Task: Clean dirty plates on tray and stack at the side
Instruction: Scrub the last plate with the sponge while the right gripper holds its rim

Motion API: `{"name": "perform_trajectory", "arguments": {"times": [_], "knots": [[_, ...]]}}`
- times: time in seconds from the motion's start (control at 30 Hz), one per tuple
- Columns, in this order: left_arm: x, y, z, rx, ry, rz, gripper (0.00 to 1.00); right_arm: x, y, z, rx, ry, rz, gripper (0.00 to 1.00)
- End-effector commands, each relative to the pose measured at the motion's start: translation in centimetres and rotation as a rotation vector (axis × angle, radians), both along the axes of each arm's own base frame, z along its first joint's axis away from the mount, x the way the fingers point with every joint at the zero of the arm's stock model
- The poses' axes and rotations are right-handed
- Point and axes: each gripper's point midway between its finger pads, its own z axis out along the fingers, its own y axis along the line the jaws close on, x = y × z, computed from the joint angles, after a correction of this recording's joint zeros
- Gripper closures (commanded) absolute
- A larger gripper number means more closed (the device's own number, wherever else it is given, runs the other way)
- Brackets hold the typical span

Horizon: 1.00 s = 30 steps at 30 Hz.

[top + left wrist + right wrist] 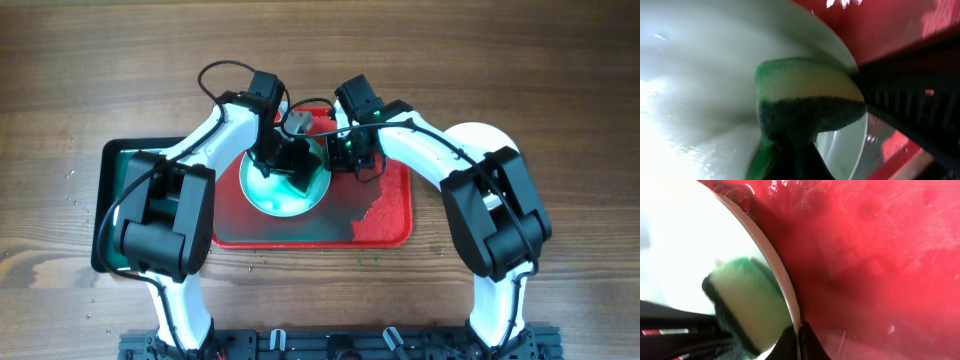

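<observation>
A pale plate [283, 200] with a teal-green smear lies on the left part of the red tray [385, 225]. My left gripper [287, 160] is shut on a yellow-green sponge [805, 100] with a dark scouring side and presses it onto the plate [700, 75]. My right gripper [338, 155] is shut on the plate's right rim, and the right wrist view shows the rim pinched between its fingers [797, 341]. The sponge [747, 305] and the plate face [685, 240] also show there. Another pale plate [478, 134] lies on the table to the right, partly hidden by the right arm.
A black tray with a green inside [112, 170] sits at the left, mostly under the left arm. The red tray's right part has a bright red, rough-looking patch. Bare wooden table [80, 60] surrounds everything.
</observation>
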Motion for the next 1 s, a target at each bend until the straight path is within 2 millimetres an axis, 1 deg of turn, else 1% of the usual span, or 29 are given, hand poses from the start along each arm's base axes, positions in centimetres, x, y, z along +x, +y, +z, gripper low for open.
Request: {"name": "perform_trajectory", "arguments": {"times": [0.0, 0.03, 0.07, 0.1, 0.13, 0.2, 0.23, 0.27, 0.3, 0.4, 0.43, 0.47, 0.5, 0.57, 0.6, 0.67, 0.7, 0.73, 0.8, 0.83, 0.87, 0.93, 0.97], "knots": [[-0.8, 2.4, -1.4, 0.077, 0.043, -0.003, 0.96, -0.3, 0.5, -0.3, 0.010, 0.006, 0.028, 0.96], [0.1, 5.5, -2.5, 0.266, 0.031, 0.109, 0.96, -0.3, 0.5, -0.3, 0.010, 0.006, 0.028, 0.96], [0.8, 8.3, -2.9, 0.435, 0.003, 0.210, 0.96, -0.3, 0.5, -0.3, 0.011, 0.006, 0.028, 0.96], [1.6, 11.1, -2.9, 0.597, -0.039, 0.318, 0.96, -0.3, 0.5, -0.3, 0.011, 0.005, 0.027, 0.96], [2.1, 13.2, -2.5, 0.712, -0.080, 0.403, 0.96, -0.3, 0.5, -0.3, 0.011, 0.005, 0.028, 0.96], [2.8, 16.0, -1.6, 0.866, -0.153, 0.555, 0.96, -0.3, 0.5, -0.3, 0.011, 0.005, 0.028, 0.96], [3.1, 16.7, -1.2, 0.905, -0.179, 0.604, 0.96, -0.3, 0.5, -0.3, 0.011, 0.005, 0.027, 0.96], [3.5, 17.6, -0.7, 0.948, -0.218, 0.691, 0.96, -0.3, 0.5, -0.3, 0.011, 0.005, 0.027, 0.95], [3.8, 17.7, -0.6, 0.948, -0.233, 0.714, 0.96, -0.3, 0.5, -0.3, 0.011, 0.005, 0.027, 0.96], [5.4, 16.6, -0.9, 0.877, -0.278, 0.747, 0.96, -0.3, 0.5, -0.3, 0.012, 0.004, 0.027, 0.96], [5.8, 15.8, -1.1, 0.831, -0.278, 0.751, 0.96, -0.3, 0.5, -0.3, 0.012, 0.004, 0.027, 0.96], [6.0, 14.4, -1.5, 0.768, -0.260, 0.746, 0.96, -0.3, 0.5, -0.3, 0.012, 0.004, 0.027, 0.96], [6.0, 12.2, -2.0, 0.668, -0.222, 0.728, 0.96, -0.3, 0.5, -0.3, 0.012, 0.004, 0.027, 0.96], [6.4, 8.9, -2.4, 0.522, -0.189, 0.684, 0.96, -0.3, 0.5, -0.3, 0.012, 0.004, 0.027, 0.96], [6.7, 7.0, -2.4, 0.429, -0.179, 0.613, 0.96, -0.3, 0.5, -0.3, 0.012, 0.004, 0.027, 0.96], [6.7, 1.6, -1.5, 0.145, -0.157, 0.379, 0.96, -0.3, 0.5, -0.3, 0.011, 0.004, 0.027, 0.96], [6.3, -0.1, -0.9, 0.047, -0.146, 0.302, 0.96, -0.3, 0.5, -0.3, 0.011, 0.004, 0.027, 0.96], [6.0, -0.6, -0.7, 0.016, -0.137, 0.276, 0.96, -0.3, 0.5, -0.3, 0.011, 0.004, 0.028, 0.96], [4.4, -1.2, -0.6, -0.023, -0.079, 0.222, 0.96, -0.3, 0.5, -0.3, 0.011, 0.003, 0.032, 0.96], [3.1, -1.8, -0.3, -0.061, -0.051, 0.150, 0.96, -0.3, 0.5, -0.3, 0.011, 0.003, 0.032, 0.96], [2.0, -1.8, -0.3, -0.075, -0.031, 0.094, 0.96, -0.3, 0.6, -0.3, 0.012, 0.003, 0.032, 0.96], [-0.2, -0.9, -0.5, -0.051, 0.013, -0.008, 0.96, -0.3, 0.6, -0.3, 0.014, 0.003, 0.035, 0.96], [-0.9, -0.2, -0.5, -0.043, 0.034, -0.037, 0.96, -0.3, 0.6, -0.3, 0.014, 0.003, 0.036, 0.96]]}}
